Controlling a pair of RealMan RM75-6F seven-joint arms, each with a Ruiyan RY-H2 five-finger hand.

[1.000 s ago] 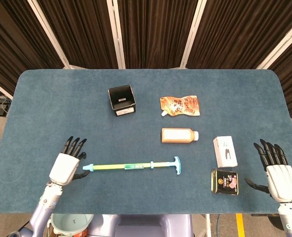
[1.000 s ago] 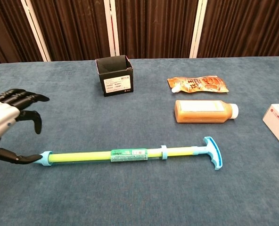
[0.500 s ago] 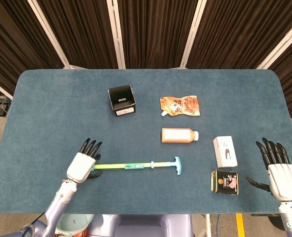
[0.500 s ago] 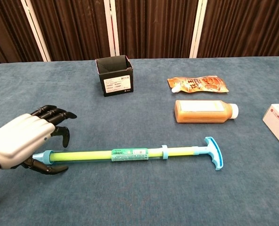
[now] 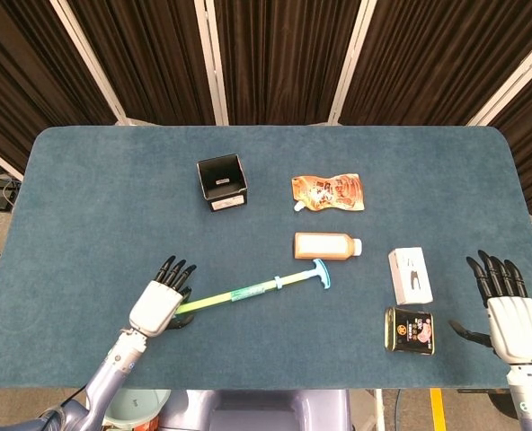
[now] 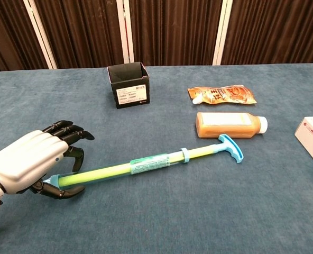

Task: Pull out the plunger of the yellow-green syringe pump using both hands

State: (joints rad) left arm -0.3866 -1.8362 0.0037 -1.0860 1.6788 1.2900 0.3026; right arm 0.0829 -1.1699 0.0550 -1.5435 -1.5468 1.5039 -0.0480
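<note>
The yellow-green syringe pump lies slanted across the near left of the blue table, its blue T-handle pointing toward the orange bottle. My left hand grips the barrel's left end, fingers over it and thumb below; the blue end cap shows under the palm. Far to the right, my right hand hovers near the table's front corner with fingers spread and nothing in it. The chest view does not show that hand.
An orange bottle lies just behind the T-handle. An orange pouch and a black open box sit further back. A white box and a dark tin lie between the syringe and my right hand.
My left hand moved right from beside the cap and closed over the barrel's left end. The syringe swung, its handle end going back toward the bottle. The right hand barely moved.
</note>
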